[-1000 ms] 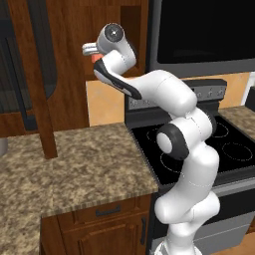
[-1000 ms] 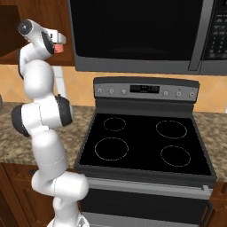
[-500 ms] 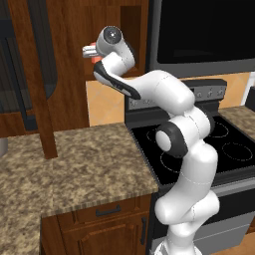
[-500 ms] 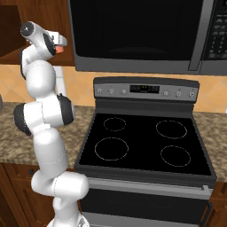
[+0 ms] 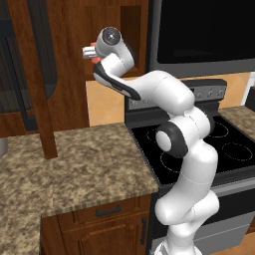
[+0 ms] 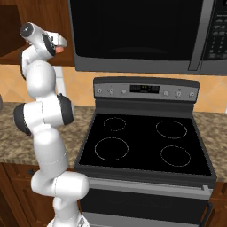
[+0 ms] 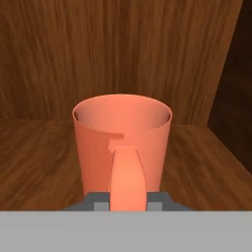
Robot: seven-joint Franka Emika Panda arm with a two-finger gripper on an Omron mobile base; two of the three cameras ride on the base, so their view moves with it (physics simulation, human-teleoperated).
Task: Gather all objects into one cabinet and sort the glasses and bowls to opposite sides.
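A salmon-orange cup (image 7: 122, 138) stands upright on the plank shelf (image 7: 39, 157) of the reddish-brown wall cabinet (image 5: 74, 30), its handle turned toward the hand. My gripper (image 7: 128, 204) is shut on that handle, with a grey finger on each side of it. From the left base view the gripper (image 5: 89, 51) reaches up into the cabinet and a sliver of the cup (image 5: 94, 60) shows under it. From the right base view the gripper (image 6: 60, 44) sits at the cabinet's (image 6: 11, 26) edge, with a bit of the cup (image 6: 58, 51) below.
A dark-panelled cabinet door (image 5: 42, 79) hangs open left of the arm. The granite counter (image 5: 89, 164) lies below, with a black stove (image 6: 142, 142) to the right and a microwave (image 6: 142, 35) above it. The cabinet's side wall (image 7: 231, 88) is close on the cup's right.
The fingers have shut on the cup's handle. The hand has shifted slightly at the cabinet; the cup stays on the shelf.
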